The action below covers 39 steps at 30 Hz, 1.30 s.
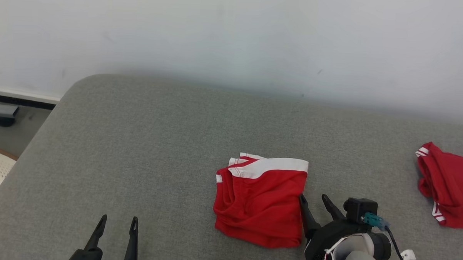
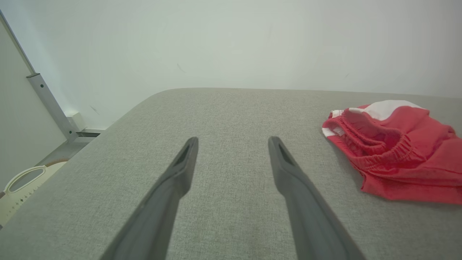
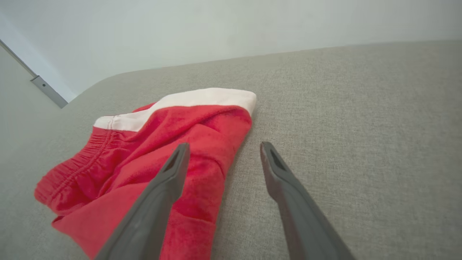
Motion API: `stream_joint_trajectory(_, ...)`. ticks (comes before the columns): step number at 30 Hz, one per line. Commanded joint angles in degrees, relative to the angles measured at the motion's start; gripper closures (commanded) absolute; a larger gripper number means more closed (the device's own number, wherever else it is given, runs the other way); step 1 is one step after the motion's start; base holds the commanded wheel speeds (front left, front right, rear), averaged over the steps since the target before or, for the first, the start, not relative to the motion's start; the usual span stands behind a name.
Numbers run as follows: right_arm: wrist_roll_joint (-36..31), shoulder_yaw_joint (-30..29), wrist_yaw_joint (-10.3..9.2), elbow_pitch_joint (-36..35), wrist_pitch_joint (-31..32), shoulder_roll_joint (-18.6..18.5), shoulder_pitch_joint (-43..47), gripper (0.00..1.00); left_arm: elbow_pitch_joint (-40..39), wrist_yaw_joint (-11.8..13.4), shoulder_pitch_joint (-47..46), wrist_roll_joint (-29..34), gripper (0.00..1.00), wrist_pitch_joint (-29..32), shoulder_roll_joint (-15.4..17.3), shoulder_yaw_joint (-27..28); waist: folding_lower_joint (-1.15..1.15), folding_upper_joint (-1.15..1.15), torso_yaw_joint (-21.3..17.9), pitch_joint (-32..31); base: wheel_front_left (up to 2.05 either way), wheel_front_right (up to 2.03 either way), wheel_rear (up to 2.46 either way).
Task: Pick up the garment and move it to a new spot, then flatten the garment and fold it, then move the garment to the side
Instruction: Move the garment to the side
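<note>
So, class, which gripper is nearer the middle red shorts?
Right. The right gripper sits at the right edge of the shorts; the left gripper is well off to their left.

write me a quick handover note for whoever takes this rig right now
Grippers: left gripper open and empty, over the bare grey surface at near left. right gripper open and empty, at the right edge of the garment.
Things: the garment, red with a white waistband, lies mid-surface. A second red garment lies at far right.
Done: it looks folded.
Left: move it to the side.
</note>
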Motion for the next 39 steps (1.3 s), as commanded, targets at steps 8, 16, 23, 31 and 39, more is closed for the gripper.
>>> stream_joint_trajectory(8, 12.3, 5.5, -0.13, 12.8, 2.9, 0.0, -7.9, 0.0, 0.6, 0.0, -2.7, -1.1, 0.0, -0.2, -0.4, -1.8, 0.0, 0.0, 4.0, 3.0, 0.0, 0.0, 0.0)
stream_joint_trajectory(16, 21.0, 13.0, -0.13, 15.3, 8.2, 0.2, -8.7, 0.0, 1.2, 0.0, -4.0, -1.8, 0.0, -0.2, -0.6, -2.5, 0.0, 0.0, 4.9, 4.1, 0.0, 0.0, 0.0)
stream_joint_trajectory(23, 23.2, 19.2, -0.14, 16.5, 6.0, 0.1, -10.6, 1.0, 1.3, 0.0, -5.1, -2.2, 0.0, -0.2, -0.6, -2.6, 0.0, 0.0, 4.6, 4.9, 0.0, 0.0, 0.0)
stream_joint_trajectory(31, 16.0, 25.6, -0.15, 19.9, 1.4, -2.6, -15.0, 1.0, 0.7, 0.0, -3.5, -2.4, 0.0, -0.2, -0.2, -1.5, 0.0, 0.0, -0.4, 3.9, 0.0, 0.0, 0.0)
stream_joint_trajectory(39, 11.8, 30.5, -0.15, 19.0, 0.9, -9.2, -20.1, 1.0, -0.1, 0.0, -3.0, -2.9, 0.0, -0.2, -0.3, -0.9, 0.0, 0.0, -6.2, 4.3, 0.0, 0.0, 0.0)
